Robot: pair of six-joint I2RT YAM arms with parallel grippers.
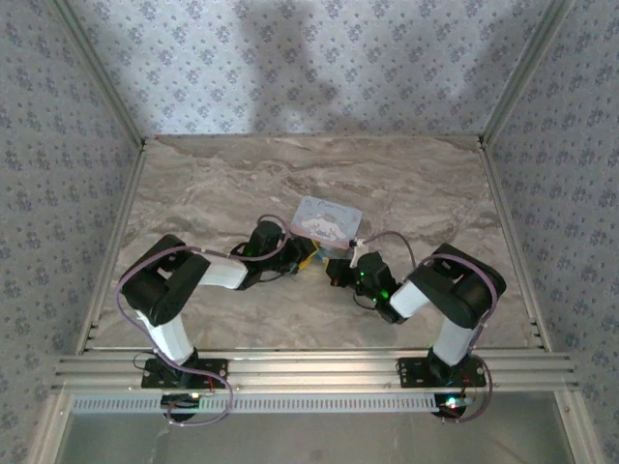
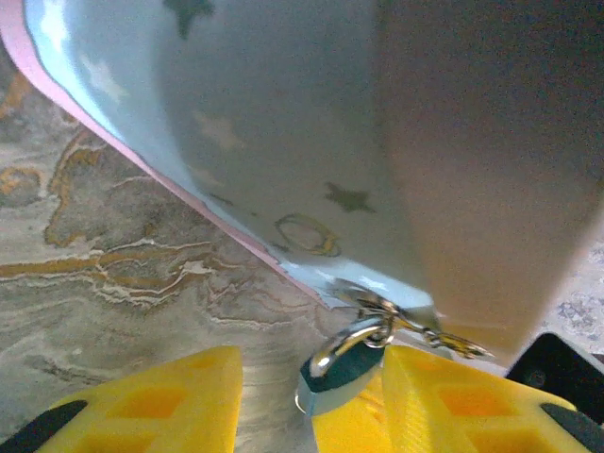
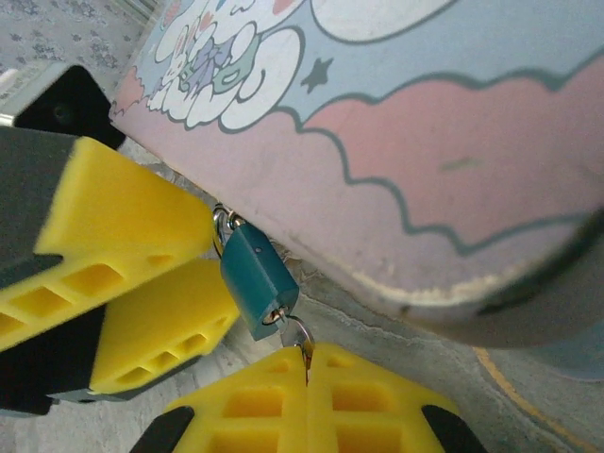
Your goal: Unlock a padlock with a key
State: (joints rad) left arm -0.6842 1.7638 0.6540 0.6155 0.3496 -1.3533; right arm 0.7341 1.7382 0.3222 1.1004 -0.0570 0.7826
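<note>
so the padlock [image 3: 255,278] is a little teal thing hanging off the near edge of a pastel case [image 1: 329,220], right in the middle of the table where both arms meet; from the right wrist cam its long axis runs diagonally, shackle end up-left toward the case and keyhole end down-right toward the right gripper [image 3: 307,363]; from the left wrist cam the silver shackle [image 2: 351,338] points up and is hooked through a small metal clasp [image 2: 420,332] on the case

right gripper's yellow fingers are pressed tight together with the key [image 3: 294,332] pinched between them; the key's tip sits at the keyhole end of the lock, how far in I can't tell

left gripper [image 2: 302,377] has its fingers spread apart; the lock body sits up against one finger [image 2: 453,406], the other isn't touching it, so it's not squeezing anything

case print is a cartoon bunny-ish character, pink clouds and little stars; any lettering is too blurry to make out

table [image 1: 406,184] is a beige-grey marble look with veins; walls [image 1: 319,58] have blue-grey floral wallpaper; aluminium rail [image 1: 309,367] along the near edge
</note>
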